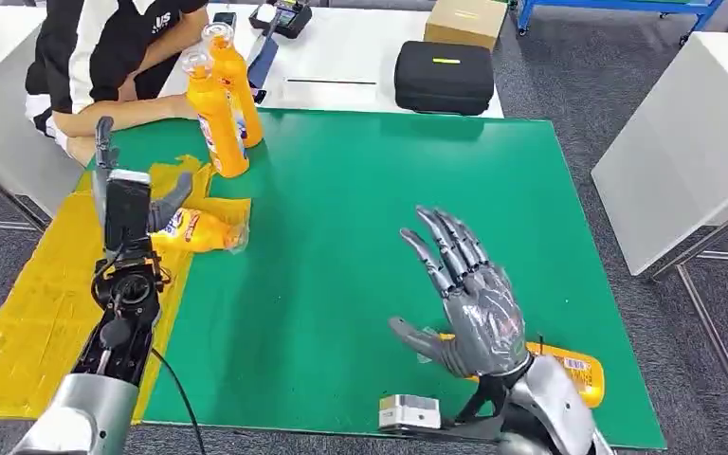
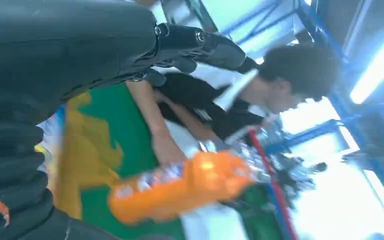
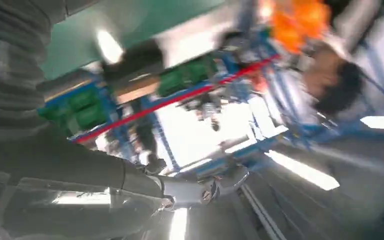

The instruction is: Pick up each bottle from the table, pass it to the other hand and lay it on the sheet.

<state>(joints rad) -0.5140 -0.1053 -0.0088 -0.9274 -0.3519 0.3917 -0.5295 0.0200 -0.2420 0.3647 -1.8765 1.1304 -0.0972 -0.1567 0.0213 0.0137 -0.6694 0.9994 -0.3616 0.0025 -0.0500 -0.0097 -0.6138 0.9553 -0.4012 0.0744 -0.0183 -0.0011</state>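
Observation:
Two orange bottles (image 1: 216, 128) (image 1: 238, 87) stand upright at the far left of the green mat (image 1: 360, 209). A third bottle (image 1: 201, 230) lies on the yellow sheet (image 1: 47, 294), right beside my left hand (image 1: 131, 194), whose fingers are spread and hold nothing. One more bottle (image 1: 576, 372) lies near the mat's front right edge, partly hidden behind my right wrist. Above it my right hand (image 1: 464, 299) is raised, open, fingers fanned. In the left wrist view a blurred orange bottle (image 2: 180, 187) shows beyond the hand's fingers (image 2: 200, 40).
A person (image 1: 104, 57) sits at the far left corner with a forearm on the table beside the upright bottles. A black case (image 1: 444, 76) and a cardboard box (image 1: 466, 21) stand on the white table beyond the mat. A white table (image 1: 692, 142) stands to the right.

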